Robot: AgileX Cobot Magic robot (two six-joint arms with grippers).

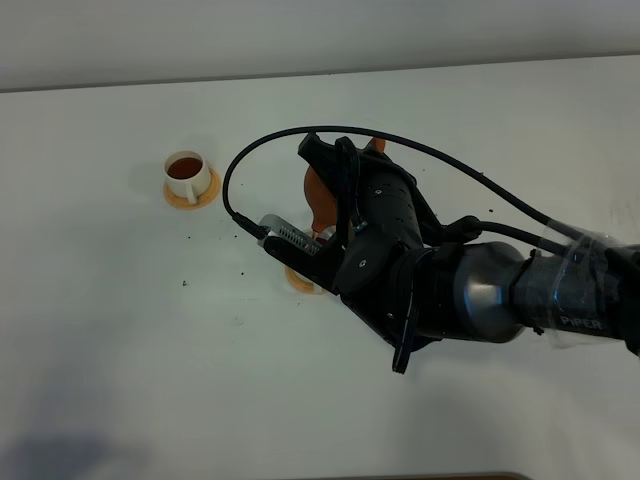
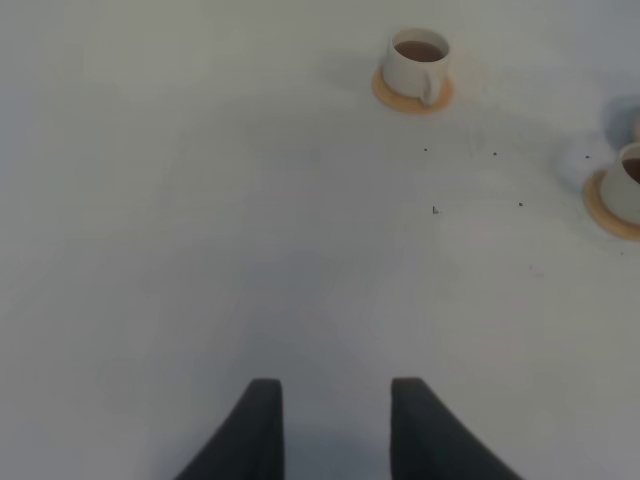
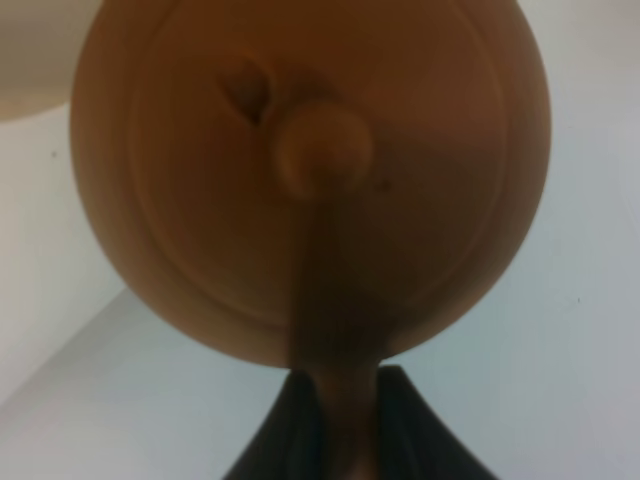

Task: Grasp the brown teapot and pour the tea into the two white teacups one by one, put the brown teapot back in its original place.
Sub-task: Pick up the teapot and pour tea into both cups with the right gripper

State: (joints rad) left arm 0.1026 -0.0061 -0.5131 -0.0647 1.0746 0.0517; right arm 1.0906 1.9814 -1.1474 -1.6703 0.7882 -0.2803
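Observation:
My right gripper is shut on the stubby handle of the brown teapot, which fills the right wrist view with its lid and knob facing the camera. In the high view the teapot is held above the table's middle, mostly hidden by the arm. One white teacup holds brown tea on its saucer at the far left; it also shows in the left wrist view. The second teacup also holds tea; in the high view only its saucer peeks out under the gripper. My left gripper is open and empty.
A beige patch beside the teapot in the right wrist view may be the trivet. The white table carries a few dark specks near the cups. The right arm's cable loops over the middle.

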